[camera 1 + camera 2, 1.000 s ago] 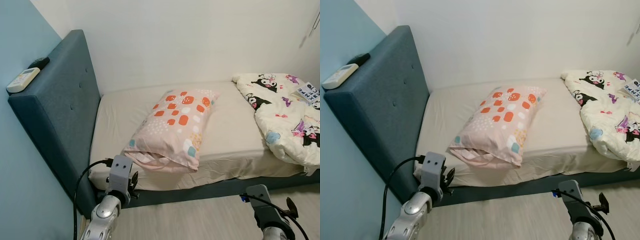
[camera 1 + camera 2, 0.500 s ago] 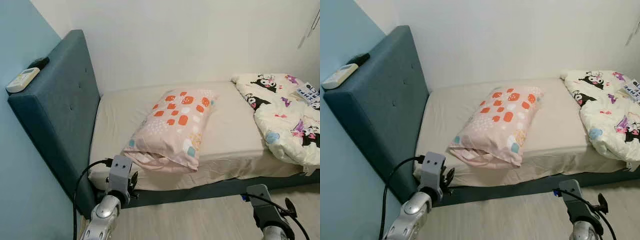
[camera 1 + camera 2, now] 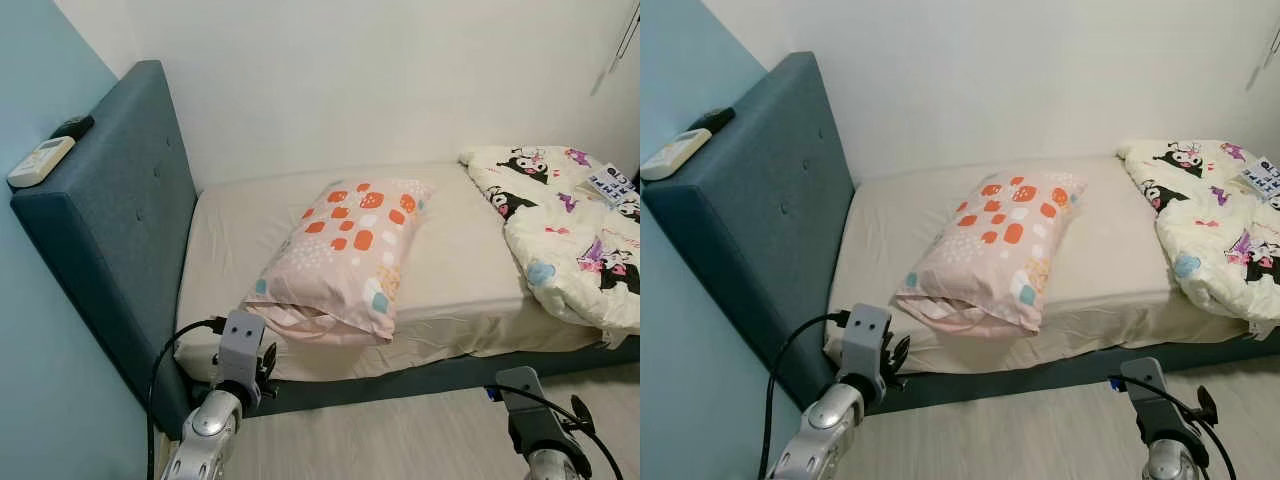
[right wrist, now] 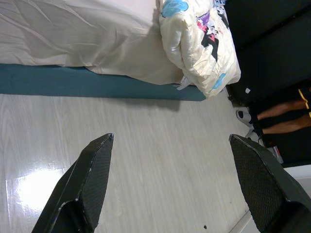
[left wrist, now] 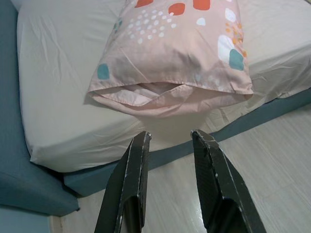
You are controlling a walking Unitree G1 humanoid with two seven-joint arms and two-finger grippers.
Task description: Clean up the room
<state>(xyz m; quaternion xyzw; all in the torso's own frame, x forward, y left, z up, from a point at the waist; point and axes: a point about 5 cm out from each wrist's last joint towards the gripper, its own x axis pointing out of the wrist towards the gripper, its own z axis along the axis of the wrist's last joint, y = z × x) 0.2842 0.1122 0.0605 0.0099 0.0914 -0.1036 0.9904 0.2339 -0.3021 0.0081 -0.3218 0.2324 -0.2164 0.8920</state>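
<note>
I see my left claw (image 5: 170,141) slightly open, empty, low by the bed (image 3: 470,270) edge facing the pillow (image 3: 345,255). My right claw (image 4: 170,160) is wide open, empty, over floor (image 4: 146,145); the blanket (image 3: 570,240) lies bunched at the bed's right end.

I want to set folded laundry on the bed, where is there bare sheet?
Bare beige sheet lies between the pink spotted pillow and the cream cartoon-print duvet, and between pillow and blue padded headboard. The duvet end is crowded, a small booklet on top.
</note>
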